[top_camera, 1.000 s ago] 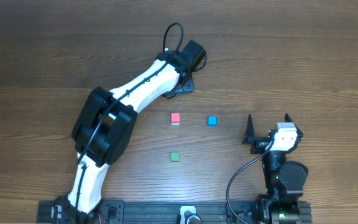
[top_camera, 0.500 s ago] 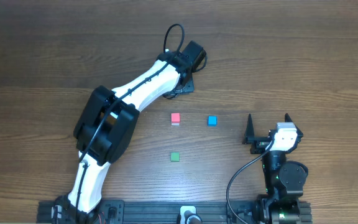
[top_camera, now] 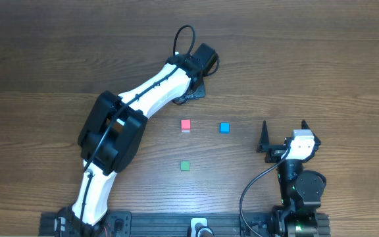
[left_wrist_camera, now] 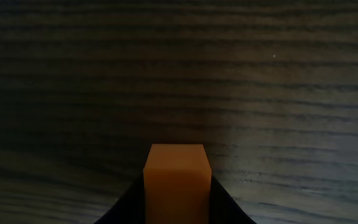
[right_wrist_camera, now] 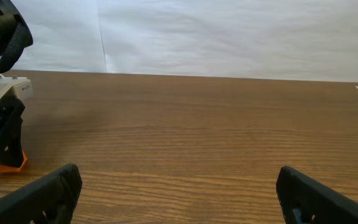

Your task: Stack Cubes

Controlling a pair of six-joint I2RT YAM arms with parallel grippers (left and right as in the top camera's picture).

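The right hand (top_camera: 283,130) is held well above the wooden bench (top_camera: 334,59) on the right side, its two fingers spread wide with nothing between them; its own wrist view shows bare wood between the fingers. A little nearer the arm bases than those fingers, near the middle of the bench, lies the green cube (top_camera: 185,166) by itself. Beyond it stand the pink cube (top_camera: 185,125) and the blue cube (top_camera: 224,127) — side by side but apart, the pink one straight out from the green. Farthest off, the left arm reaches past all three, and the left hand (left_wrist_camera: 177,208) pinches the orange cube (left_wrist_camera: 177,177) between its fingers. It is down close to the bench — whether the cube touches the wood cannot be told.
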